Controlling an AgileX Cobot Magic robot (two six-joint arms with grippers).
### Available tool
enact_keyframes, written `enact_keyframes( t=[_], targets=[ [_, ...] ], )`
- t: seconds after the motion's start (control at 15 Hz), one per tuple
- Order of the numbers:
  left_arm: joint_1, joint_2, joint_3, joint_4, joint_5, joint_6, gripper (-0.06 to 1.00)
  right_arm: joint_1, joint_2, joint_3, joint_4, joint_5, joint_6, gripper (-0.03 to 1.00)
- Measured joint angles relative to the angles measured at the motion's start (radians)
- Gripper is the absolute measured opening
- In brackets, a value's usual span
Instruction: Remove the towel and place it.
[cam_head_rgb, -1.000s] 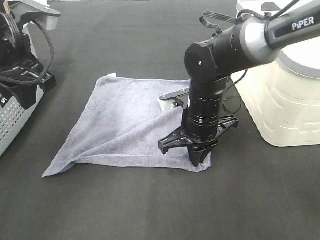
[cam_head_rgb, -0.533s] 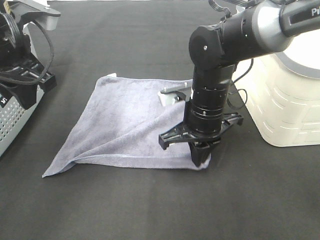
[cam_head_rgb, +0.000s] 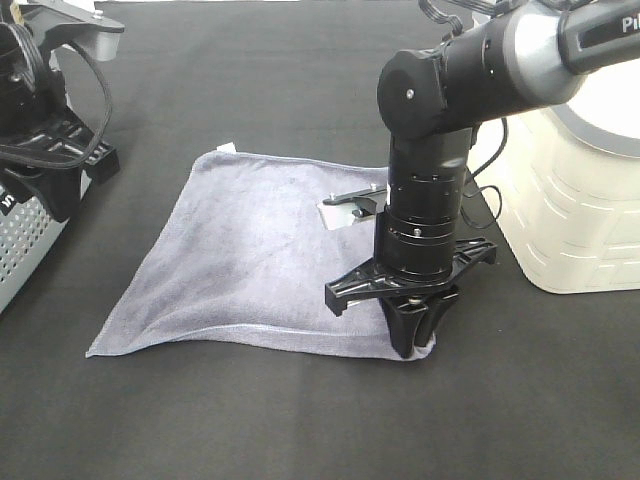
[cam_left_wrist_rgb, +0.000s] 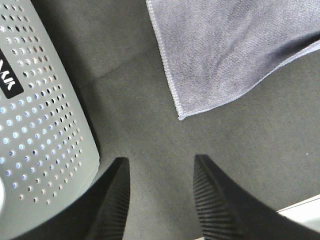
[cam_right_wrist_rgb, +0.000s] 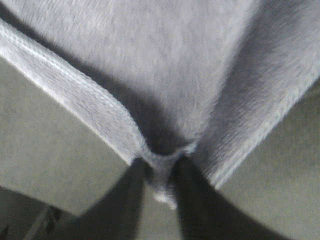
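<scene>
1. Exterior high view: greyish-lavender square terry towel (cam_head_rgb: 250, 250) lies spread almost flat on the black bench (cam_head_rgb: 250, 420), one white tag at its far corner.
2. Right gripper (cam_head_rgb: 418, 335) points straight down onto the towel's near right corner, beside a cream plastic bin (cam_head_rgb: 575, 200).
3. Right wrist view: the towel corner (cam_right_wrist_rgb: 160, 165) is bunched into a small peak between the two dark fingers (cam_right_wrist_rgb: 130, 195); jaws clamped on that fold of cloth.
4. Left wrist view: left gripper (cam_left_wrist_rgb: 160, 200) hangs above bare bench, jaws apart and holding nothing; the towel's near left corner (cam_left_wrist_rgb: 182, 116) lies just ahead, with a grey perforated metal panel (cam_left_wrist_rgb: 40, 130) alongside.
</scene>
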Motion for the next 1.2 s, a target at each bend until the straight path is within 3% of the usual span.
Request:
enact_keyframes(
  t=[0.07, 0.2, 0.4, 0.67, 0.8, 1.2],
  targets=[
    [0.0, 0.0, 0.0, 0.0, 0.0, 0.0, 0.4, 0.0, 0.0, 0.0, 0.001, 0.024, -0.003, 0.37],
    [0.0, 0.0, 0.0, 0.0, 0.0, 0.0, 0.4, 0.0, 0.0, 0.0, 0.002, 0.056, -0.03, 0.45],
    [0.0, 0.0, 0.0, -0.001, 0.0, 0.0, 0.4, 0.0, -0.015, 0.0, 0.007, 0.056, -0.063, 0.46],
    [0.0, 0.0, 0.0, -0.016, 0.0, 0.0, 0.4, 0.0, -0.032, 0.0, 0.006, -0.18, -0.089, 0.47],
    [0.0, 0.0, 0.0, -0.022, 0.0, 0.0, 0.4, 0.0, -0.032, 0.0, 0.004, -0.229, -0.09, 0.46],
    [0.0, 0.0, 0.0, -0.037, 0.0, 0.0, 0.4, 0.0, 0.035, 0.002, 0.002, -0.15, -0.096, 0.44]
  ],
)
